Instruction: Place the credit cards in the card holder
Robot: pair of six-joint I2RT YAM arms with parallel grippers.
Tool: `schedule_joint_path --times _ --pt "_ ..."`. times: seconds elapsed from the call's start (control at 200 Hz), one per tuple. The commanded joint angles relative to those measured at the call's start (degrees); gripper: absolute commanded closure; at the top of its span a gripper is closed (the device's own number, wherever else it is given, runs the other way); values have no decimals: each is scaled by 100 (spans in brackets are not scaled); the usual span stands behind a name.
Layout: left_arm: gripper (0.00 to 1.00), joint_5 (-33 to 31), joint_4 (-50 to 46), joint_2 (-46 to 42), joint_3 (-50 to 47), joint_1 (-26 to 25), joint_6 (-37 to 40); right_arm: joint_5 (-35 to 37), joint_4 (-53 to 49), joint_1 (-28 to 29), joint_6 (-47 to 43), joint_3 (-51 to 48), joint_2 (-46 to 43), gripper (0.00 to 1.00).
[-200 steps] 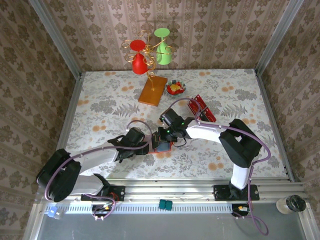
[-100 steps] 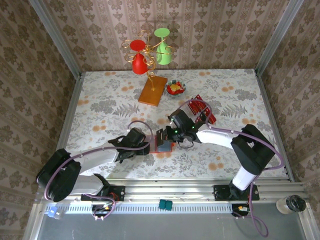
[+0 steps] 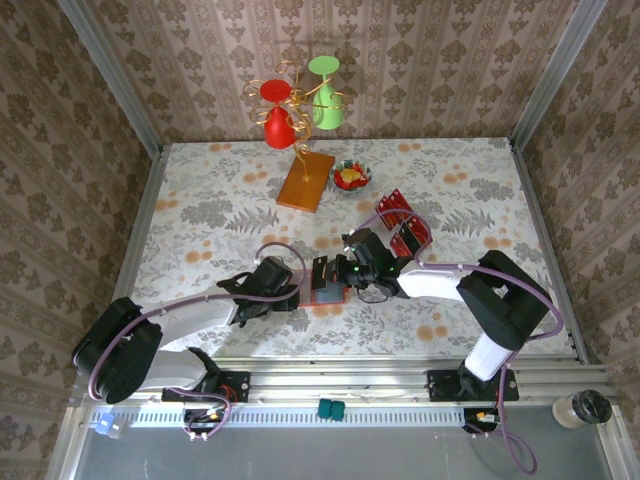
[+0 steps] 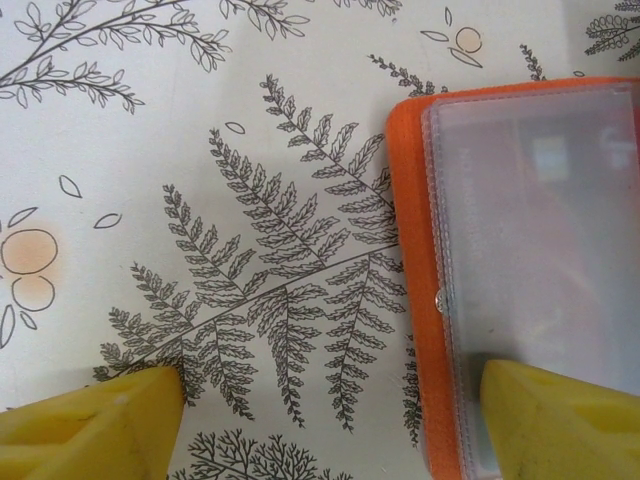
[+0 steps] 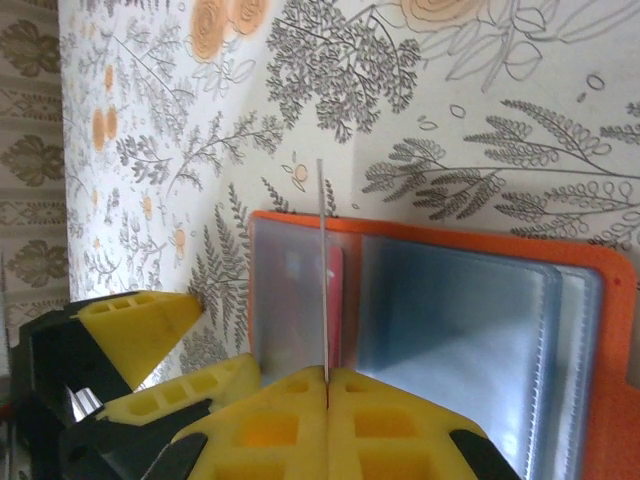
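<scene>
Near-Centre Table: Card Insertion at the Holder

**Top external view.** The card holder (image 3: pixel 326 290) lies open at the near centre of the table (image 3: pixel 200 200). The left gripper (image 3: pixel 298 292) meets it from the left and the right gripper (image 3: pixel 342 274) from the right. The loose credit cards (image 3: pixel 402 222) lie fanned farther back and to the right, apart from the holder.

**Left wrist view.** The left gripper (image 4: pixel 330 420) has its jaws spread and holds nothing. One fingertip sits over bare table, the other over the clear pocket of the card holder (image 4: pixel 410 250). Contact cannot be confirmed.

**Right wrist view.** The right gripper (image 5: pixel 327 385) is clenched on one credit card (image 5: pixel 322 260), seen edge-on and upright above the pockets of the card holder (image 5: pixel 450 320).

**Handling.** The card is judged light, thin, stiff and slick. Grip one end and leave the leading edge free. The holder is judged light and pliable, so expect it to slide unless pinned.
</scene>
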Motion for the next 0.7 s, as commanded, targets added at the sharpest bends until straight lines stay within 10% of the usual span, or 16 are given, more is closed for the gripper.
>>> schedule_joint_path --times 0.0,0.695 --pt "21 -88 -150 -13 -85 -44 -89 196 299 -3 72 -91 -69 100" --pt "24 -109 -202 -70 -115 -48 -88 287 615 1 164 -256 163 100"
